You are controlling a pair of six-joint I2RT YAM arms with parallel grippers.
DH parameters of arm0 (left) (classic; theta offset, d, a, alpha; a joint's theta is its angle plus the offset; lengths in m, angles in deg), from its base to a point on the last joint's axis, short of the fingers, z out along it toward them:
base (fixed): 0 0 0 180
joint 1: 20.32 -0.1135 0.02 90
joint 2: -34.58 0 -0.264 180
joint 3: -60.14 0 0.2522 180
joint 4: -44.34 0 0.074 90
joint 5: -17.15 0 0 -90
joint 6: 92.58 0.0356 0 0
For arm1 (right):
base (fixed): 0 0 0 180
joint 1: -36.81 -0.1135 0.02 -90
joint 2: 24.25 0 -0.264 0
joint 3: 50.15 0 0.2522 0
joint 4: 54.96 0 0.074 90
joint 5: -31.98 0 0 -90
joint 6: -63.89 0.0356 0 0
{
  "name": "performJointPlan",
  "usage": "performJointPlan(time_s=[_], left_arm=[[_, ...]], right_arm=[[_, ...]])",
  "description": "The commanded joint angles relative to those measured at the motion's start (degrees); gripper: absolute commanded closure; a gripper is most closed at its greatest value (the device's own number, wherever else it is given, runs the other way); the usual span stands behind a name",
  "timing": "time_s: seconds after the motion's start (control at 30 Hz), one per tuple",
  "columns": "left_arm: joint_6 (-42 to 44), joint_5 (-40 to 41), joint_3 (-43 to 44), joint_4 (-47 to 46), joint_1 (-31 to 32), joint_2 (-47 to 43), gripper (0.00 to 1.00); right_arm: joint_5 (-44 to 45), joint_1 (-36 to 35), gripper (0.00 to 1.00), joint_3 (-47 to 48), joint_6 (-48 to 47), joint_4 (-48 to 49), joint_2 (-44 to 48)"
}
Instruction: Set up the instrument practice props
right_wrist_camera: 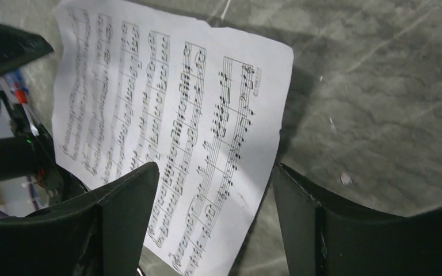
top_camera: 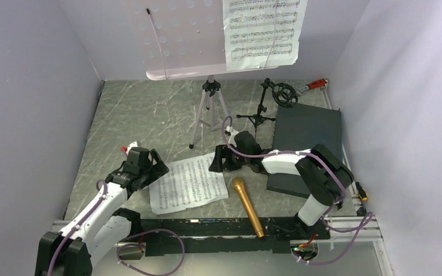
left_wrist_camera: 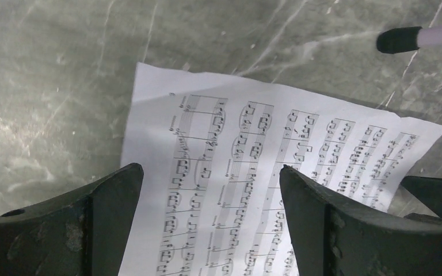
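Observation:
A pale lilac tripod music stand (top_camera: 184, 40) stands at the back, with one white music sheet (top_camera: 262, 31) on the right of its desk. A second music sheet (top_camera: 189, 185) lies flat on the table, also in the left wrist view (left_wrist_camera: 265, 172) and the right wrist view (right_wrist_camera: 167, 109). My left gripper (top_camera: 154, 168) is open at its left edge, jaws wide over the paper. My right gripper (top_camera: 216, 161) is open at its upper right corner. A gold microphone (top_camera: 247, 206) lies to the sheet's right. A small black mic stand (top_camera: 273, 100) with ring mount stands behind.
A dark grey flat slab (top_camera: 305, 138) lies at the right under my right arm. A red-handled wrench (top_camera: 313, 85) lies at the back right corner. Pale walls close in the left, back and right. A rubber-tipped stand leg (left_wrist_camera: 414, 38) rests near the sheet.

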Motion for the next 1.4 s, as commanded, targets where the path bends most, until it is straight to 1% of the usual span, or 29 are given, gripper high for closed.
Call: performJointPlan(time_s=[0.0, 0.13, 0.23, 0.33, 0.43, 0.5, 0.53, 0.57, 0.67, 0.73, 0.8, 0.87, 0.97, 1.07, 1.13, 1.27, 1.33, 1.37], left_arm=[[-6.71, -3.67, -3.72, -0.22, -2.37, -3.15, 0.06], [-8.57, -6.25, -7.81, -4.23, -3.73, -3.43, 0.06], [-8.08, -7.05, -8.95, -5.87, -3.94, -2.74, 0.06], [-7.29, -7.2, -9.62, -7.1, -4.13, -2.29, 0.06], [-7.2, -7.8, -10.15, -8.33, -4.23, -2.23, 0.06], [-7.16, -8.55, -10.76, -9.58, -4.19, -2.38, 0.06], [-7.24, -8.79, -11.0, -9.9, -4.23, -2.48, 0.06], [-7.25, -9.08, -11.13, -10.32, -4.23, -2.57, 0.06], [-6.45, -8.95, -10.16, -9.13, -4.23, -2.97, 0.06], [-5.38, -8.08, -9.03, -7.47, -4.23, -3.72, 0.06], [-4.24, -7.34, -7.87, -5.89, -4.23, -5.25, 0.06], [-2.85, -7.61, -6.74, -5.19, -4.23, -7.06, 0.06], [0.97, -10.13, -4.66, -5.6, -4.23, -9.82, 0.06], [5.95, -13.57, -1.66, -6.71, -4.23, -12.3, 0.06], [9.1, -16.36, 1.17, -7.46, -4.25, -13.01, 0.06], [17.78, -25.43, 10.47, -6.12, -4.22, -11.19, 0.06], [23.41, -31.19, 16.22, -3.81, -4.23, -9.22, 0.06], [26.01, -35.39, 19.66, -2.36, -4.19, -8.32, 0.06]], right_arm=[[-1.91, 0.03, 0.25, -0.17, 5.67, 6.72, -4.33], [-5.69, 0.1, 0.31, -0.1, 7.91, 12.99, -6.55], [-7.49, 0.08, 0.35, -0.64, 9.66, 16.42, -6.41], [-8.08, 0.07, 0.42, -1.42, 10.5, 18.25, -5.67], [-7.77, 0.05, 0.44, -1.86, 10.75, 18.87, -4.93], [-7.66, 0.03, 0.49, -2.11, 10.84, 19.79, -4.8], [-7.62, 0.02, 0.52, -1.91, 10.76, 19.9, -4.9], [-7.64, 0.06, 0.57, -1.58, 10.55, 19.76, -5.06], [-7.01, -0.01, 0.75, -0.47, 9.36, 17.73, -4.48], [-5.42, -0.05, 0.89, -0.01, 7.67, 14.23, -2.79], [-3.76, -0.05, 0.99, 0.32, 5.1, 10.3, -0.15], [-2.02, -0.09, 1.0, 0.97, 1.06, 5.43, 3.17], [0.07, -0.11, 1.0, 2.57, -5.15, -2.77, 9.21], [0.06, -0.08, 1.0, 4.85, -11.9, -11.33, 16.56], [-0.68, -0.12, 1.0, 7.85, -15.9, -18.69, 20.32], [-5.27, -0.07, 1.0, 15.33, -21.48, -30.91, 26.4], [-8.3, -0.13, 1.0, 18.06, -23.32, -35.1, 28.62], [-10.75, -0.11, 1.0, 19.23, -24.09, -36.61, 29.58]])
